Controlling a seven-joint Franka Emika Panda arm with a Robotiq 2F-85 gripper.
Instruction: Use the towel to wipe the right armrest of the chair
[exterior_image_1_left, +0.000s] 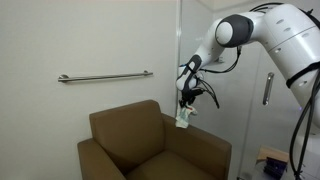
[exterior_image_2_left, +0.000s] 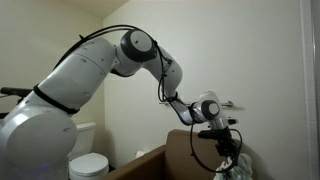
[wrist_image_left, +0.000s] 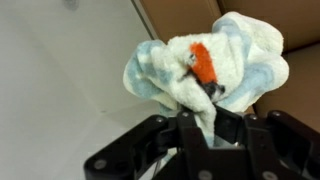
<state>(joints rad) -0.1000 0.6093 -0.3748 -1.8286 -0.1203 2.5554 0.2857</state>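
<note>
My gripper (exterior_image_1_left: 186, 104) is shut on a bunched towel (wrist_image_left: 205, 65), white with pale blue and an orange patch. In the wrist view my gripper (wrist_image_left: 198, 125) pinches a fold of the cloth between its black fingers. In an exterior view the towel (exterior_image_1_left: 183, 119) hangs from the gripper just above the back right corner of the brown armchair (exterior_image_1_left: 125, 135). The chair's right armrest (exterior_image_1_left: 205, 148) lies below and in front of the towel, not touched. In an exterior view the towel (exterior_image_2_left: 234, 165) hangs under the gripper (exterior_image_2_left: 228, 148) beside the chair back (exterior_image_2_left: 185, 150).
A metal grab bar (exterior_image_1_left: 105, 76) is fixed on the white wall behind the chair. A glass door with a handle (exterior_image_1_left: 267, 88) stands close to the arm. A toilet (exterior_image_2_left: 85, 155) sits at the side. A cardboard box (exterior_image_1_left: 272, 160) is on the floor.
</note>
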